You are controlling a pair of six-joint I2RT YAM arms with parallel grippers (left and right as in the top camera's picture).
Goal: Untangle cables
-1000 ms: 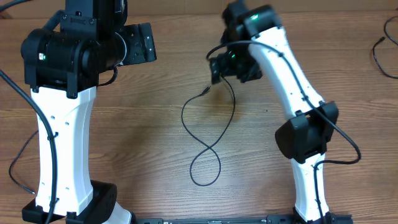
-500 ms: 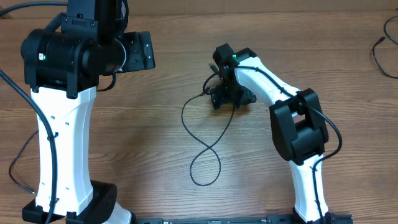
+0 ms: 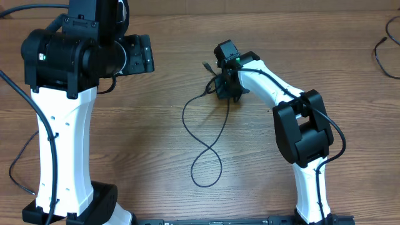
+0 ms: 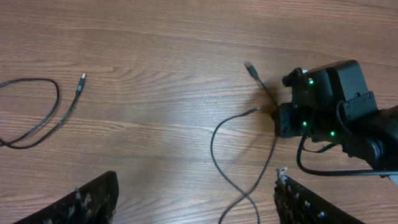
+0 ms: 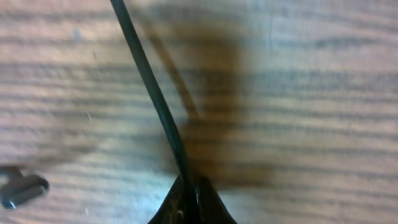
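Where right jaws clamp, the cable (image 5: 152, 93) hides.

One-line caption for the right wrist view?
Close-up: right gripper shut on a thin black cable over the wooden table.

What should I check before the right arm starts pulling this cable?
1. Right gripper shut on the looped cable: ok. The wrist view shows the cord pinched between its fingers.
2. Left gripper open and holding nothing: ok.
3. Loop uncrossed: not ok. The cord crosses itself once below the grip.
4. Second cable apart from the held one: ok. It lies well off to the side.
5. Free plug end not snagged: ok. It lies loose on the table.
6. Grip firm enough to hold under a pull: cannot tell.
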